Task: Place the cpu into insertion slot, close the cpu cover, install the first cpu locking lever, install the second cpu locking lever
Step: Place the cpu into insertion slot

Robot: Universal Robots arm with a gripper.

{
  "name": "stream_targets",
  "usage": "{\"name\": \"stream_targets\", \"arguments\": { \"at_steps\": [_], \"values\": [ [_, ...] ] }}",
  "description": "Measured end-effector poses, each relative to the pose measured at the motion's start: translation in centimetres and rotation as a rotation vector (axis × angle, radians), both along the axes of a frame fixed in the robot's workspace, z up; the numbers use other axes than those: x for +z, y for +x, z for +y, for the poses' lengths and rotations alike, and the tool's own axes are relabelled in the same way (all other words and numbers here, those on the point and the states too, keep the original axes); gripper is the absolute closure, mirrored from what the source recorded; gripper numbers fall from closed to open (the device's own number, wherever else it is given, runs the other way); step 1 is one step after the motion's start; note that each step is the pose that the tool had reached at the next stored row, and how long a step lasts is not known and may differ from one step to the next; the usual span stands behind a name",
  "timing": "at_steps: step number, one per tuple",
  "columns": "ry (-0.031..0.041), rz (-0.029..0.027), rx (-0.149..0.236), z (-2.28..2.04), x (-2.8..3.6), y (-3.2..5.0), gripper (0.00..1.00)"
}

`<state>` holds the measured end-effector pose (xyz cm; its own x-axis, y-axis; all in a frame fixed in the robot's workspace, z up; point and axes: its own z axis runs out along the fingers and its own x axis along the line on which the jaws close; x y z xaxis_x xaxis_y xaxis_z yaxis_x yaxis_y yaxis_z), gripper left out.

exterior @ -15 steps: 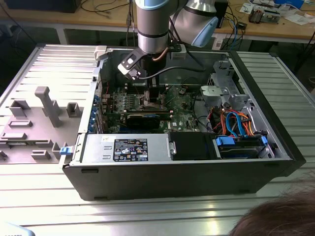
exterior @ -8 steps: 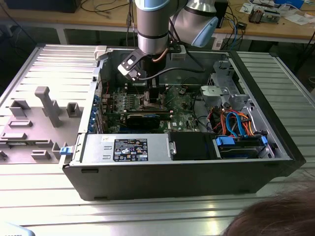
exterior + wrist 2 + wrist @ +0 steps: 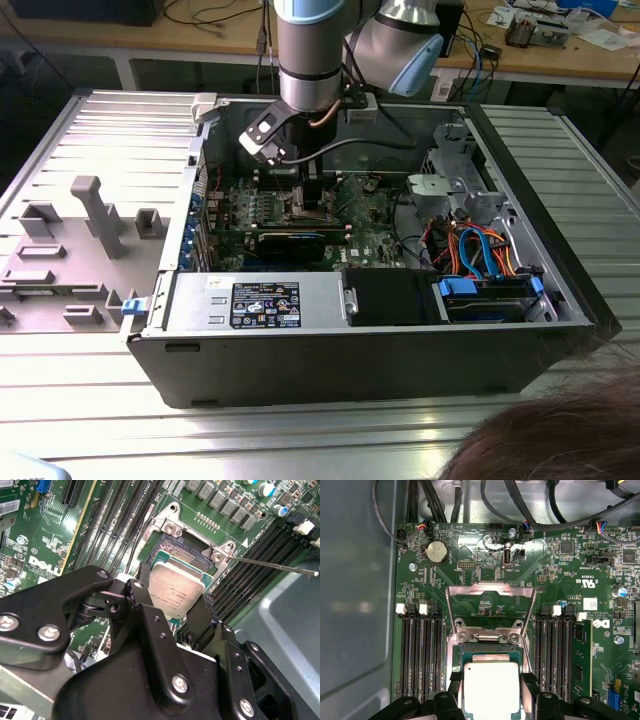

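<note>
**Gripper** (image 3: 175,596): about half open, clamped on the cpu (image 3: 172,582). The two black fingers (image 3: 202,615) pinch opposite edges, which seems meant to leave the chip's underside free to go down flat.

**Cpu:** silvery face up, held level over the slot (image 3: 177,554). In the first wrist view it lies square within the slot's rim (image 3: 490,652). In the second wrist view a strip of dark contacts shows beyond its far edge. Whether it is seated or just above cannot be told.

**Cover** (image 3: 490,586): silver frame with a cut-out centre, swung open and leaning back from its hinge at the slot's far side. This leaves the slot bare for the chip. Not yet closed.

**Lever** (image 3: 280,567): thin metal rod, judged to be a locking lever. It stands out from a corner of the slot's bracket and runs over the memory slots (image 3: 420,655), so it is unlatched.

**Board** (image 3: 560,570): green, with long black memory slots on both sides of the slot and a coin cell (image 3: 436,551) farther off.

**Case** (image 3: 350,370): lies on its side with the panel off. The arm (image 3: 310,60) reaches straight down into it, with the gripper (image 3: 312,195) over the board's middle.
</note>
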<state>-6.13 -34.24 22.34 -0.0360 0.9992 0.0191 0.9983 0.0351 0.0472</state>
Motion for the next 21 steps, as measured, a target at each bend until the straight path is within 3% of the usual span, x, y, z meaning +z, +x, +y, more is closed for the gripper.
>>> {"name": "stream_targets", "arguments": {
  "at_steps": [21],
  "values": [
    [0.0000,0.0000,0.000,0.00,-0.44,-0.09,0.46]
  ]
}}
